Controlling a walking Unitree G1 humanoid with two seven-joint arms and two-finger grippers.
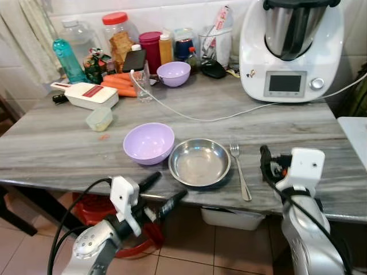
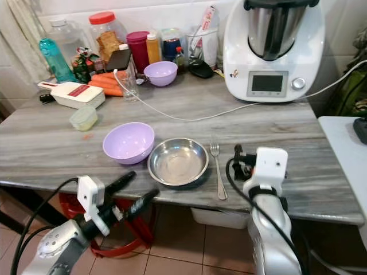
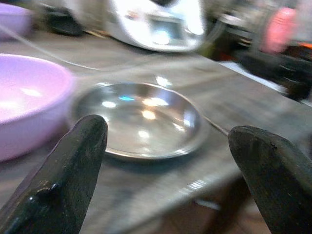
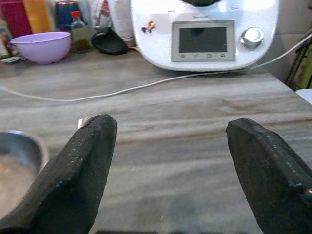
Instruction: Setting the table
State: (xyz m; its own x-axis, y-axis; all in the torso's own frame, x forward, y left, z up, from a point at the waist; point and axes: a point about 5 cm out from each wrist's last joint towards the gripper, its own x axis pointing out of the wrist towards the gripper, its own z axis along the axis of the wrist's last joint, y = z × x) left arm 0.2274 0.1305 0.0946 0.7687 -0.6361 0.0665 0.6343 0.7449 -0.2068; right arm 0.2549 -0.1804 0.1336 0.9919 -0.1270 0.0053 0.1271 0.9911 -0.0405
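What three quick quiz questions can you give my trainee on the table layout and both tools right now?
1. True or false: the fork lies to the robot's right of the steel bowl.
2. Which sits nearest the steel bowl? A) large purple bowl B) small purple bowl C) food processor
3. Fill in: the left tool and the right tool both have their fingers ____.

Key: 1 true; 2 A; 3 open, holding nothing.
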